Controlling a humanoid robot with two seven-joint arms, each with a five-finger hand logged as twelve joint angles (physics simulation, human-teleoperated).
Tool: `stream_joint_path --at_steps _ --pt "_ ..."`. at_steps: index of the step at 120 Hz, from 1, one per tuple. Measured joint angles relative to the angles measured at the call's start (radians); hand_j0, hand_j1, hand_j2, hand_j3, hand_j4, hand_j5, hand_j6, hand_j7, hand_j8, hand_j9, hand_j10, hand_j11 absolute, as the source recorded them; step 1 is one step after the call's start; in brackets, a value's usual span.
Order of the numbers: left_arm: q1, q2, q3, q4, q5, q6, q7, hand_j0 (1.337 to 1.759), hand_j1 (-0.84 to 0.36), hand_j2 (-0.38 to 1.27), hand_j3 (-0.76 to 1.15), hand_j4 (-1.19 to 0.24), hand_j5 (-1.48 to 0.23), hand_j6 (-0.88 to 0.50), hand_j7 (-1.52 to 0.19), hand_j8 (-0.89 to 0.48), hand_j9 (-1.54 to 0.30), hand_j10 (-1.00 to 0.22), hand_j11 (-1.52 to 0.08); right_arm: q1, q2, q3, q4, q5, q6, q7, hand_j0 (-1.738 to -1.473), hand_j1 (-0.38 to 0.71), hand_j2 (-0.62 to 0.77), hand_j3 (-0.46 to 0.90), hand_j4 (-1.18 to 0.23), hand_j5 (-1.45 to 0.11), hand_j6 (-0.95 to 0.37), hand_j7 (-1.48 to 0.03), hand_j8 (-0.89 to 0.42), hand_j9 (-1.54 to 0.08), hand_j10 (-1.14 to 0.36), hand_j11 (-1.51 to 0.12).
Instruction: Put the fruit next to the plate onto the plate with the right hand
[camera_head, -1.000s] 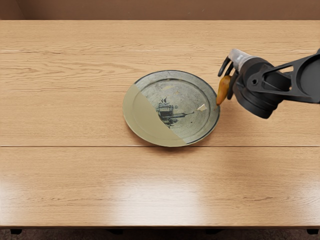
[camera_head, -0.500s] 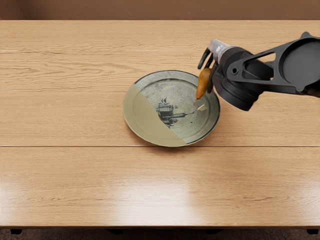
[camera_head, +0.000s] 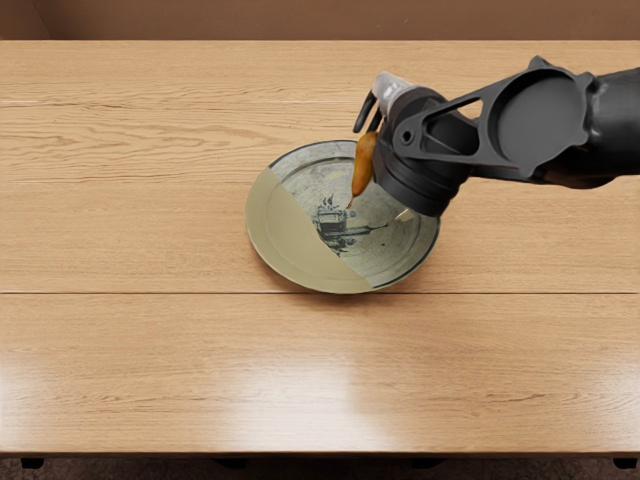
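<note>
A round grey-green plate (camera_head: 300, 245) with a dark picture in its middle lies on the wooden table. My right hand (camera_head: 372, 140) reaches in from the right and hangs over the plate's far right part. Its fingers are shut on a slim orange fruit (camera_head: 362, 165), which hangs upright with its lower tip just above the plate's inner surface. The black wrist hides the plate's right rim. The left arm does not show.
The wooden table (camera_head: 150, 340) spreads wide on all sides of the plate, with a seam running across it just below the plate. A brown wall stands behind the far edge.
My right hand has carried the orange fruit leftward from beside the plate's right rim to over the plate's inside. The plate has stayed where it was.
</note>
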Motion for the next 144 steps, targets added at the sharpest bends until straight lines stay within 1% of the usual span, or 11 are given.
stream_joint_path --at_steps 34,50,60,62,68,77,95,108,118,133,144 --pt "0.0 0.0 0.0 0.0 0.0 0.0 0.0 1.658 0.35 0.0 0.0 0.0 0.0 0.0 0.0 0.0 0.0 0.0 0.0 -0.002 0.092 0.001 -0.083 0.046 0.027 -0.001 -1.658 0.24 0.58 0.0 -0.77 -1.0 -0.59 -1.0 -0.61 -1.03 -0.75 -1.04" --pt "0.0 0.0 0.0 0.0 0.0 0.0 0.0 1.658 0.35 0.0 0.0 0.0 0.0 0.0 0.0 0.0 0.0 0.0 0.0 -0.026 0.111 0.0 -0.128 0.048 0.046 0.0 -1.658 0.25 0.6 0.0 -0.77 -1.0 -0.59 -1.0 -0.61 -1.03 -0.75 -1.04" --pt "0.0 0.0 0.0 0.0 0.0 0.0 0.001 1.658 0.35 0.0 0.0 0.0 0.0 0.0 0.0 0.0 0.0 0.0 0.0 -0.043 0.115 -0.001 -0.154 0.049 0.055 0.0 -1.658 0.24 0.57 0.0 -0.76 -0.99 -0.58 -0.99 -0.6 -1.02 -0.74 -1.03" --pt "0.0 0.0 0.0 0.0 0.0 0.0 0.001 1.658 0.35 0.0 0.0 0.0 0.0 0.0 0.0 0.0 0.0 0.0 0.0 -0.045 0.116 -0.001 -0.158 0.05 0.056 -0.001 -1.658 0.23 0.52 0.0 -0.73 -0.95 -0.56 -0.95 -0.58 -0.98 -0.71 -0.99" --pt "0.0 0.0 0.0 0.0 0.0 0.0 0.001 1.658 0.35 0.0 0.0 0.0 0.0 0.0 0.0 0.0 0.0 0.0 0.0 -0.04 0.117 -0.001 -0.165 0.064 0.059 -0.002 -1.658 0.11 0.41 0.0 -0.58 -0.75 -0.45 -0.75 -0.46 -0.78 -0.56 -0.78" --pt "0.0 0.0 0.0 0.0 0.0 0.0 0.0 1.658 0.35 0.0 0.0 0.0 0.0 0.0 0.0 0.0 0.0 0.0 0.0 -0.03 0.118 -0.003 -0.17 0.081 0.061 -0.003 -1.658 -0.02 0.28 0.0 -0.41 -0.53 -0.32 -0.53 -0.33 -0.55 -0.4 -0.55" --pt "0.0 0.0 0.0 0.0 0.0 0.0 0.0 1.658 0.35 0.0 0.0 0.0 0.0 0.0 0.0 0.0 0.0 0.0 0.0 -0.016 0.119 -0.003 -0.166 0.096 0.063 -0.003 -1.658 -0.17 0.13 0.0 -0.21 -0.28 -0.17 -0.28 -0.17 -0.28 -0.21 -0.29" --pt "0.0 0.0 0.0 0.0 0.0 0.0 0.0 1.658 0.35 0.0 0.0 0.0 0.0 0.0 0.0 0.0 0.0 0.0 0.0 -0.009 0.119 -0.003 -0.134 0.098 0.058 -0.003 -1.658 -0.23 0.08 0.0 -0.14 -0.18 -0.11 -0.18 -0.11 -0.18 -0.13 -0.18" --pt "0.0 0.0 0.0 0.0 0.0 0.0 0.0 1.658 0.35 0.0 0.0 0.0 0.0 0.0 0.0 0.0 0.0 0.0 0.0 -0.02 0.08 0.042 -0.071 0.099 0.027 -0.004 -1.658 -0.26 0.05 0.0 -0.1 -0.13 -0.09 -0.13 -0.09 -0.13 -0.1 -0.13" --pt "0.0 0.0 0.0 0.0 0.0 0.0 0.0 1.658 0.35 0.0 0.0 0.0 0.0 0.0 0.0 0.0 0.0 0.0 0.0 -0.093 -0.124 0.184 0.066 0.087 0.008 -0.004 -1.658 -0.28 0.02 0.0 -0.07 -0.09 -0.06 -0.09 -0.06 -0.09 -0.07 -0.09" --pt "0.0 0.0 0.0 0.0 0.0 0.0 0.0 1.658 0.35 0.0 0.0 0.0 0.0 0.0 0.0 0.0 0.0 0.0 0.0 -0.125 -0.237 0.293 0.148 0.077 0.023 -0.004 -1.658 -0.29 0.01 0.0 -0.06 -0.07 -0.05 -0.07 -0.05 -0.07 -0.06 -0.07"
